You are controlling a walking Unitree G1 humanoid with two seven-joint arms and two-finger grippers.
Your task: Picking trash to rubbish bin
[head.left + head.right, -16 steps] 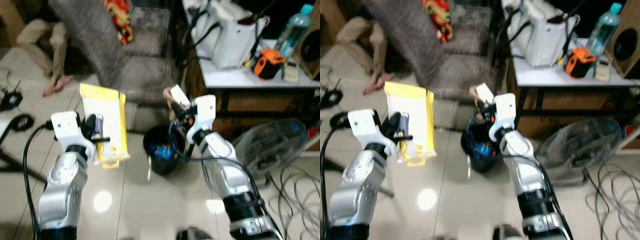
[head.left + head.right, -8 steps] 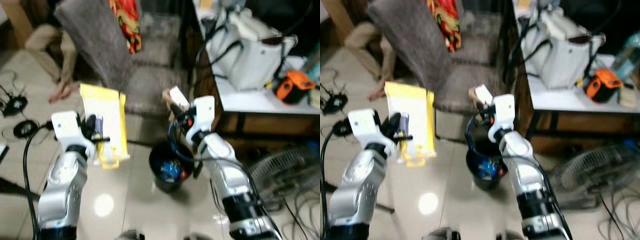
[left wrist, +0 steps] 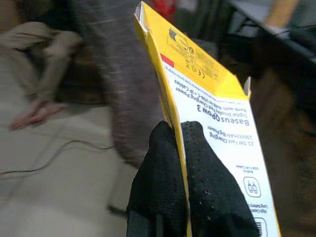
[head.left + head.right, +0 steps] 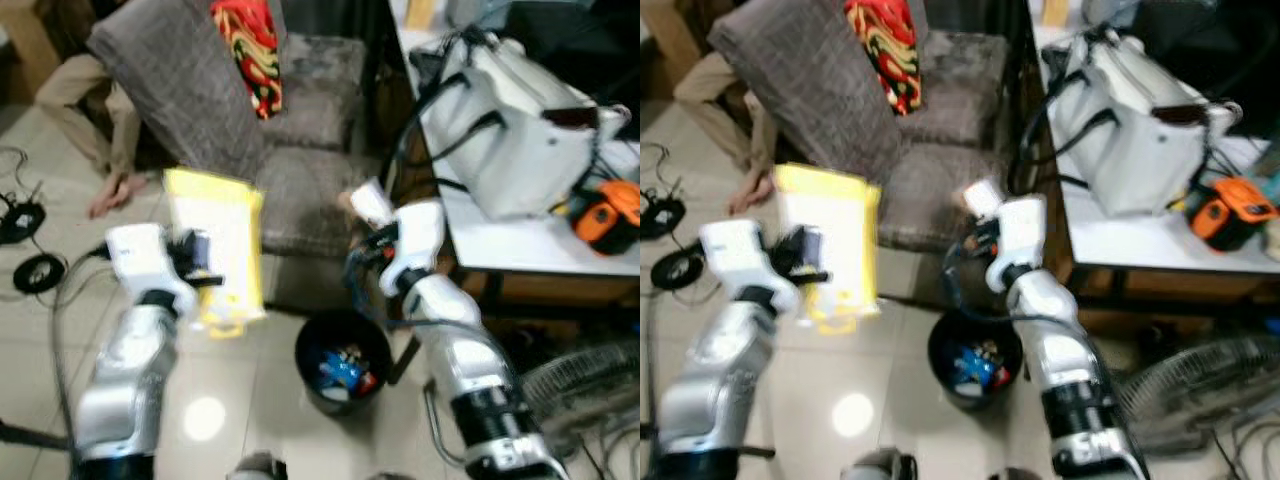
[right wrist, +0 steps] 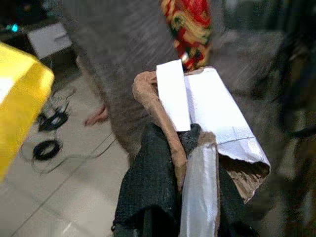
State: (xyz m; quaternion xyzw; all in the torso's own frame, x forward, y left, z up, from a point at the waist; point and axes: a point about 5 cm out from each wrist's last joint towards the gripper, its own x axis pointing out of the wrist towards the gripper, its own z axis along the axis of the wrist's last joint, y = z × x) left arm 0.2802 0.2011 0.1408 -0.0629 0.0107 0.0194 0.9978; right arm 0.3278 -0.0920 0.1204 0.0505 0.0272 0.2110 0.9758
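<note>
Left wrist view: our left gripper (image 3: 183,143) pinches the yellow box (image 3: 217,123) by its stiff edge; it looks light. Our right gripper (image 5: 182,143) is clamped on crumpled paper trash (image 5: 217,118), soft stuff, with the bin (image 4: 343,360) below it.

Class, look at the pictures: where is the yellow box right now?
The yellow box is held up in the left gripper, on the robot's left, above the floor in front of the grey chair and left of the black bin.

One yellow box (image 4: 222,240), one crumpled wrapper (image 5: 207,118), one black bin (image 4: 341,360). One grey chair (image 4: 260,130), one white bag (image 4: 510,130), one orange device (image 4: 608,212). Two grippers: left (image 4: 193,262), right (image 4: 368,232).
</note>
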